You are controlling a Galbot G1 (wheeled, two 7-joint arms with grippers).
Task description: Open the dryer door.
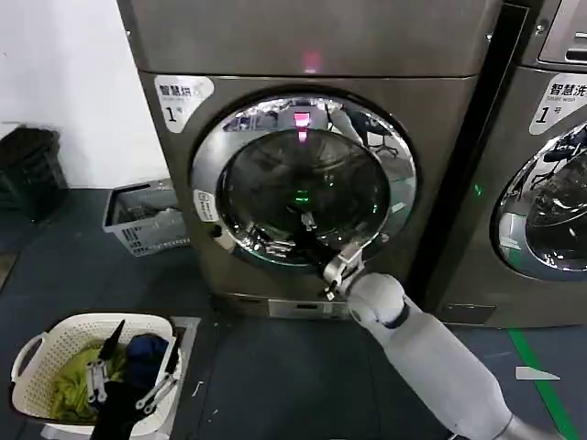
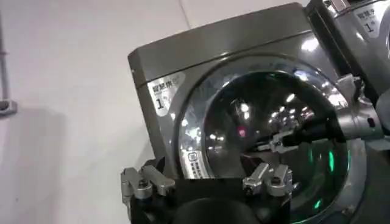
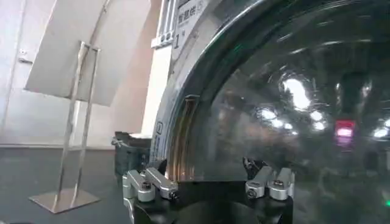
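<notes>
Laundry room, dark floor (image 1: 275, 367), white wall far left. Big grey-bronze front-loading dryer (image 1: 431, 119) with white "1" label fills the middle. Its round chrome-ringed dark-glass door (image 1: 303, 183) sits flush, not yet open. Right claw (image 1: 337, 268) is up at the lower middle of the door's glass, probably hunting the edge to pull; clenched or released, cannot tell. Left claw (image 1: 124, 376) parked low over a white laundry basket (image 1: 37, 353), fingers spread. Left wrist view shows the right claw (image 2: 286, 141) against the glass; right wrist view shows the ring edge (image 3: 183, 131) close.
</notes>
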